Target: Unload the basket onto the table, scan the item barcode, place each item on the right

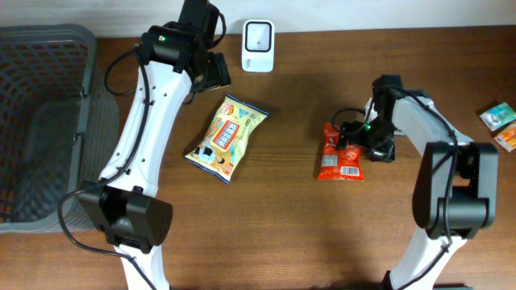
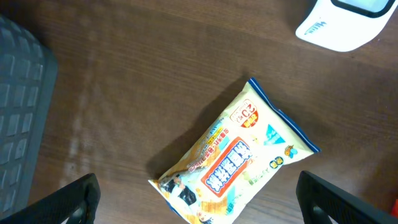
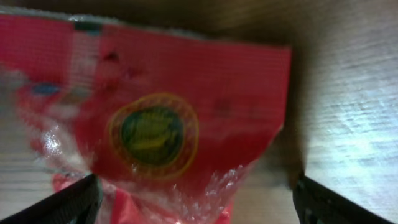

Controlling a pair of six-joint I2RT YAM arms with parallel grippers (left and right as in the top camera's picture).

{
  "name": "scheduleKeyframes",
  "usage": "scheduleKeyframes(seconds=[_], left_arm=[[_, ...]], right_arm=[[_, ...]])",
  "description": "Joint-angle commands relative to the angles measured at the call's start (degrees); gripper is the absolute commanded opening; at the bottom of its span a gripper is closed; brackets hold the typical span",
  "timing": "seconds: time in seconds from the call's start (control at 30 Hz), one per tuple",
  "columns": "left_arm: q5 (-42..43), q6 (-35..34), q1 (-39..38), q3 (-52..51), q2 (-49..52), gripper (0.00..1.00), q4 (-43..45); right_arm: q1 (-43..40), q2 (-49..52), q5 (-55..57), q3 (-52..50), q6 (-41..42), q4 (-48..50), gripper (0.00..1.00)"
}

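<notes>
A red snack packet (image 1: 339, 153) lies flat on the wooden table, its barcode label facing up in the overhead view. My right gripper (image 1: 360, 137) hovers at its right edge, open. In the right wrist view the red packet (image 3: 168, 118) fills the frame, its crinkled end between the spread fingers of the right gripper (image 3: 196, 196). A yellow snack bag (image 1: 226, 137) lies left of centre. My left gripper (image 1: 211, 72) hangs above its far end, open and empty. The yellow bag (image 2: 233, 162) sits between and below the left gripper (image 2: 196, 202). A white scanner (image 1: 258, 35) stands at the back edge.
A grey mesh basket (image 1: 40, 121) fills the left side of the table, and its wall (image 2: 18, 112) shows in the left wrist view. The white scanner (image 2: 342, 22) shows at that view's top right. Two small packets (image 1: 500, 121) lie at the right edge.
</notes>
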Motion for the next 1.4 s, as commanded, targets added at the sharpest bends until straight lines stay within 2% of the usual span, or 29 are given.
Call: scheduleKeyframes(seconds=[0.0, 0.03, 0.07, 0.1, 0.13, 0.23, 0.3, 0.37, 0.43, 0.53, 0.63, 0.67, 0.7, 0.73, 0.77, 0.8, 0.87, 0.97, 1.03, 1.07, 1.17, 1.33, 1.37], left_arm=[[0.2, 0.3, 0.0, 0.5, -0.8, 0.99, -0.1], [0.2, 0.3, 0.0, 0.5, -0.8, 0.99, -0.1], [0.2, 0.3, 0.0, 0.5, -0.8, 0.99, -0.1], [0.2, 0.3, 0.0, 0.5, -0.8, 0.99, -0.1], [0.2, 0.3, 0.0, 0.5, -0.8, 0.99, -0.1], [0.2, 0.3, 0.0, 0.5, -0.8, 0.99, -0.1], [0.2, 0.3, 0.0, 0.5, -0.8, 0.99, -0.1], [0.2, 0.3, 0.0, 0.5, -0.8, 0.99, -0.1], [0.2, 0.3, 0.0, 0.5, -0.8, 0.99, -0.1], [0.2, 0.3, 0.0, 0.5, -0.8, 0.99, -0.1], [0.2, 0.3, 0.0, 0.5, -0.8, 0.99, -0.1], [0.2, 0.3, 0.0, 0.5, -0.8, 0.99, -0.1], [0.2, 0.3, 0.0, 0.5, -0.8, 0.99, -0.1], [0.2, 0.3, 0.0, 0.5, -0.8, 0.99, -0.1], [0.2, 0.3, 0.0, 0.5, -0.8, 0.99, -0.1], [0.2, 0.3, 0.0, 0.5, -0.8, 0.99, -0.1], [0.2, 0.3, 0.0, 0.5, -0.8, 0.99, -0.1], [0.2, 0.3, 0.0, 0.5, -0.8, 0.99, -0.1], [0.2, 0.3, 0.0, 0.5, -0.8, 0.99, -0.1], [0.2, 0.3, 0.0, 0.5, -0.8, 0.99, -0.1], [0.2, 0.3, 0.0, 0.5, -0.8, 0.99, -0.1], [0.2, 0.3, 0.0, 0.5, -0.8, 0.99, -0.1], [0.2, 0.3, 0.0, 0.5, -0.8, 0.99, -0.1]], right_arm=[[0.2, 1.0, -2.0, -3.3, -0.3, 2.8, 0.55], [0.2, 0.6, -2.1, -2.1, -0.3, 2.4, 0.23], [0.2, 0.3, -1.9, -0.3, -0.3, 1.3, 0.11], [0.2, -0.1, -1.4, 2.6, -0.4, -0.9, 0.07], [0.2, -0.4, 0.3, 6.1, -0.4, -3.9, 0.04], [0.3, -0.6, 11.6, 22.2, 0.1, -18.5, 0.04], [1.5, -0.6, 29.2, 31.9, 7.7, -27.8, 0.04], [3.9, -0.3, 45.2, 32.0, 14.9, -29.6, 0.04], [6.1, 0.9, 52.3, 29.9, 22.4, -29.0, 0.04], [11.4, 6.0, 64.1, 24.7, 32.0, -27.3, 0.12], [18.8, 13.4, 66.4, 23.3, 33.5, -26.1, 0.14], [21.4, 15.3, 66.3, 23.3, 33.5, -25.6, 0.21], [24.2, 16.9, 65.2, 23.3, 33.3, -25.2, 0.3], [26.2, 17.7, 64.6, 23.3, 33.0, -25.2, 0.66], [28.7, 17.8, 64.4, 23.3, 32.4, -25.3, 0.92], [30.9, 17.6, 64.0, 23.6, 32.4, -25.5, 0.99], [34.5, 16.9, 61.5, 28.0, 32.4, -28.4, 0.99], [32.7, 15.6, 55.9, 40.1, 29.8, -36.2, 0.99], [27.8, 15.6, 47.2, 44.3, 15.4, -37.4, 0.99], [25.8, 15.8, 44.2, 44.1, 12.9, -37.4, 0.99], [20.7, 16.0, 41.6, 35.2, 12.9, -32.6, 0.99], [17.6, 16.0, 43.7, 19.7, 12.9, -16.9, 0.99], [16.9, 16.0, 45.3, 18.1, 12.9, -15.6, 0.96]])
